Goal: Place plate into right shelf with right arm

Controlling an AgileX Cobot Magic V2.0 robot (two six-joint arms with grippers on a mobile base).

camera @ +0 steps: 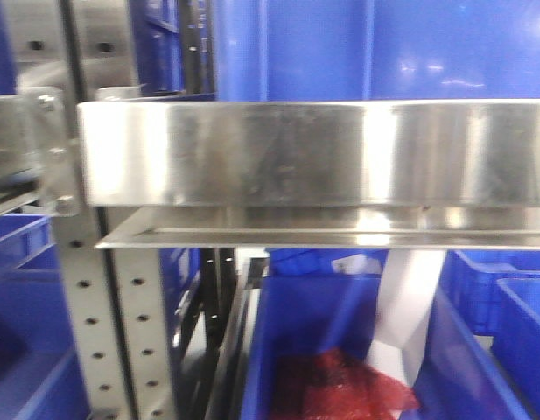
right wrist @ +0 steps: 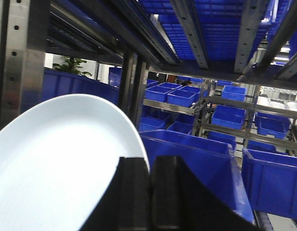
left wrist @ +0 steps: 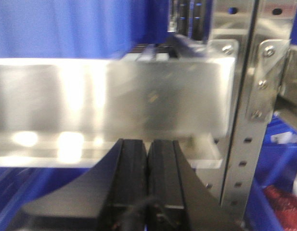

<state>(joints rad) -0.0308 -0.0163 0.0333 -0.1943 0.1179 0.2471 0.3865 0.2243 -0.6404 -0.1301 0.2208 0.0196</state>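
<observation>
Right wrist view only: plate, plain white, tilted, filling the lower left of frame. Rim nipped between narrow-set fingers of right gripper. Held inside a bay of right shelf, under its dark upper rails, just beside perforated post at the left edge. Past the plate's far rim, blue bin, inside hidden. More blue bins on racks well behind. Green plant far back left.

Front view: no certain sight of plate or either gripper. Blurred flat steel lip of the shelf across the middle. Above the lip, wall of upper bin. Below the lip, open lower bin holding red crumpled material low down. White strip hanging into that bin from under the lip; cannot tell what it is. Perforated upright at left.

Left wrist view only: left gripper, black pads pressed flat together, just below the lip's bottom edge. Bolted upright at the lip's right end. Lower right corner: red scrap in a blue bin, blurred.
</observation>
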